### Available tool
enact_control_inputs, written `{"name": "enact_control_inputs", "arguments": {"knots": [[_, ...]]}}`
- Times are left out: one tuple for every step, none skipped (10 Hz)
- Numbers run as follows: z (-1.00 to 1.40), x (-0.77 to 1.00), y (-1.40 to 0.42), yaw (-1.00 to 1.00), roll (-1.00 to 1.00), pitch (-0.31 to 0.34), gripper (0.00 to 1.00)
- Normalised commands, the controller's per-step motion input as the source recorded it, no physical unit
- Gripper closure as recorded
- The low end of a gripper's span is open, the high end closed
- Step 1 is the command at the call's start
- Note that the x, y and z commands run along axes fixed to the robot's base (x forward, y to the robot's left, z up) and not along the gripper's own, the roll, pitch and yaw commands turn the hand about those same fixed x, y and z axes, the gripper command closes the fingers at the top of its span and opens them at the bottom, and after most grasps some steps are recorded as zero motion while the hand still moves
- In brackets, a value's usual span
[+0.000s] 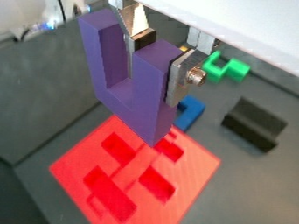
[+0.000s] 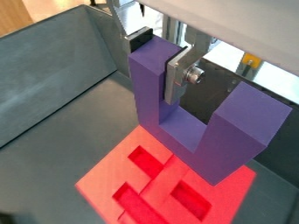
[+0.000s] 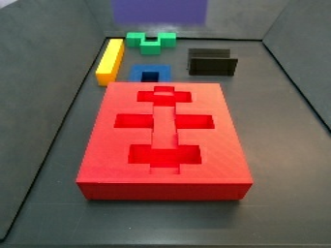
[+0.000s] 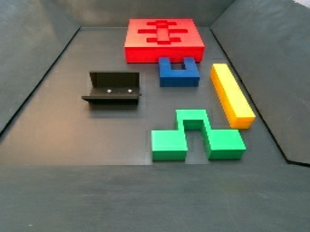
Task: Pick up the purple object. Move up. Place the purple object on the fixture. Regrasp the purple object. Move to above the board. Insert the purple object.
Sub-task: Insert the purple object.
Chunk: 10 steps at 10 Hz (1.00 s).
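The purple block (image 1: 126, 74) is up in the air, held by the gripper (image 1: 155, 59). The gripper's two silver fingers (image 2: 181, 74) are squeezed onto one of the block's two prongs, so it is closed as far as the prong lets it. In both wrist views the block fills the middle of the picture, and the red board (image 1: 135, 171) lies flat on the floor below it. In a side view only the bottom of the purple block (image 3: 159, 12) shows, at the top edge of the picture, above the far end of the floor.

The board (image 3: 163, 140) has darker sunk holes shaped like crosses.

Past the board, in the upper part of that side view, sit a blue block (image 3: 151, 75), a long yellow bar (image 3: 110, 59), a green block (image 3: 153, 41) and the black fixture (image 3: 212, 63).

In a side view with no gripper in it, the fixture (image 4: 112, 89) is at the left and the green block (image 4: 197, 135) is near the bottom.
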Motion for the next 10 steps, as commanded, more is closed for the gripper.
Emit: {"name": "enact_control_inputs", "arguments": {"knots": [[-0.67,0.73,-0.65,0.00,0.21,-0.026,1.00],[-0.60,0.62,-0.66,0.00,0.29,-0.080,1.00],[-0.65,0.58,-0.70,0.00,0.25,-0.110,1.00],[-0.71,0.53,-0.47,0.08,0.00,-0.250,1.00],[-0.58,0.56,-0.30,0.21,-0.09,-0.283,1.00],[-0.51,0.54,-0.20,0.33,-0.13,-0.254,1.00],[-0.46,0.43,-0.27,0.49,0.00,-0.107,1.00],[-0.46,0.39,-0.38,0.30,0.33,0.000,1.00],[-0.36,0.41,-0.41,0.17,0.44,0.000,1.00],[-0.31,0.37,-0.40,0.16,0.47,0.000,1.00]]}}
